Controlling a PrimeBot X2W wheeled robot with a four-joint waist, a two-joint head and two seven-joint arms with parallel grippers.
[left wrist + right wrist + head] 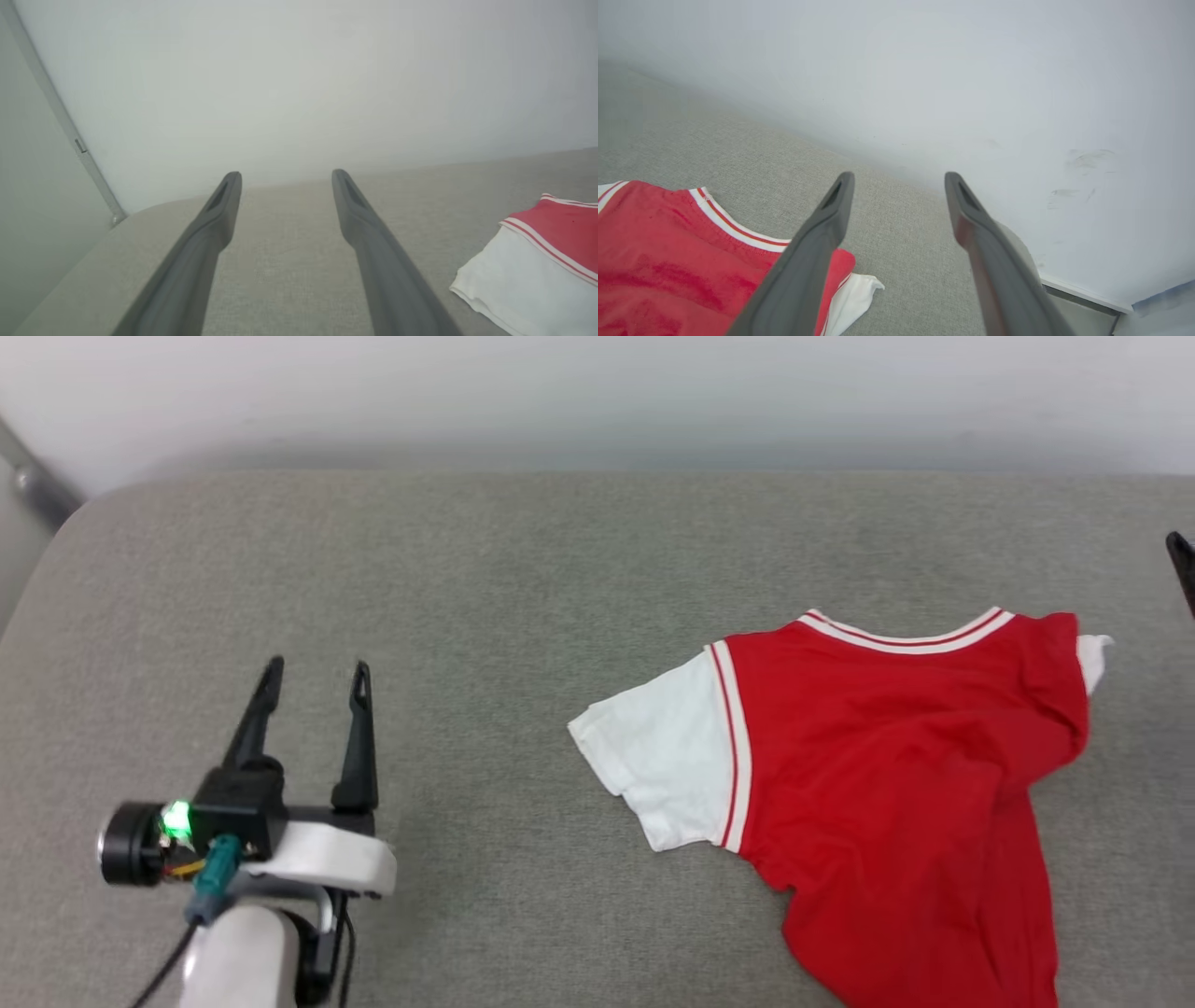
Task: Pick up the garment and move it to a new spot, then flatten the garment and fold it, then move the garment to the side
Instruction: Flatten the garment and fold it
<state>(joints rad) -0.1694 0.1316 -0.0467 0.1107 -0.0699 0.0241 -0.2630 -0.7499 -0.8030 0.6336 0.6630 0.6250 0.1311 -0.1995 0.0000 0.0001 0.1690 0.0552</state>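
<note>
surface: grey fabric (523,569); wall: white (597,392); rail: metal (37,490), far left

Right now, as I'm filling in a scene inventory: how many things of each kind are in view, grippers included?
Garments: 1, the red and white garment
Grippers: 2, the left gripper and the right gripper, both open
Work surfaces: 1, the grey surface
Total: 4

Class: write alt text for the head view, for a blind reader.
A red T-shirt with white sleeves lies rumpled on the right of a grey fabric surface. The left gripper, open and empty, sits at lower left, apart from it.
</note>
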